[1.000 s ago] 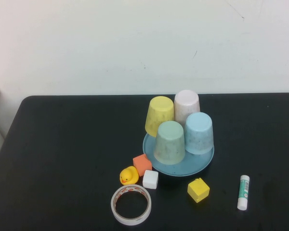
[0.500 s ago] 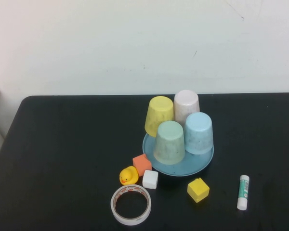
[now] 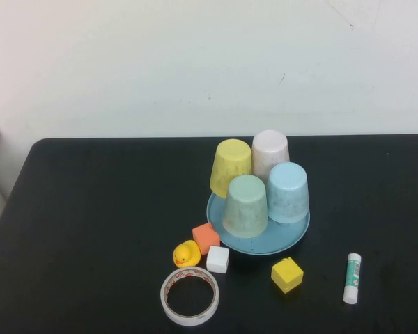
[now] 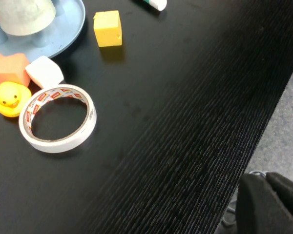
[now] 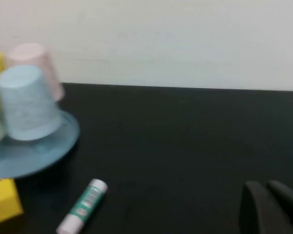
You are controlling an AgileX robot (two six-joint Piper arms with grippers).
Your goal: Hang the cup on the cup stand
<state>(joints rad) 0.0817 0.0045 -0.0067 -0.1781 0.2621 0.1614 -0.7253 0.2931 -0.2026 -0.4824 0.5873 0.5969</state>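
Observation:
The light sky-blue cup sits upside down on the right side of the round blue cup stand; it also shows in the right wrist view. The stand's pegs and white flower knob are hidden under the cups. Neither gripper shows in the high view. My left gripper is shut and empty, off the table's edge, near the tape. My right gripper is shut and empty, high over the table, well to the right of the stand.
A mint-green cup, a yellow cup and a pink-white cup also sit upside down on the stand. In front lie an orange cube, white cube, rubber duck, tape roll, yellow cube and glue stick.
A dark bit of the right arm at the high view's right edge has left the view. The cups and small objects have not moved.

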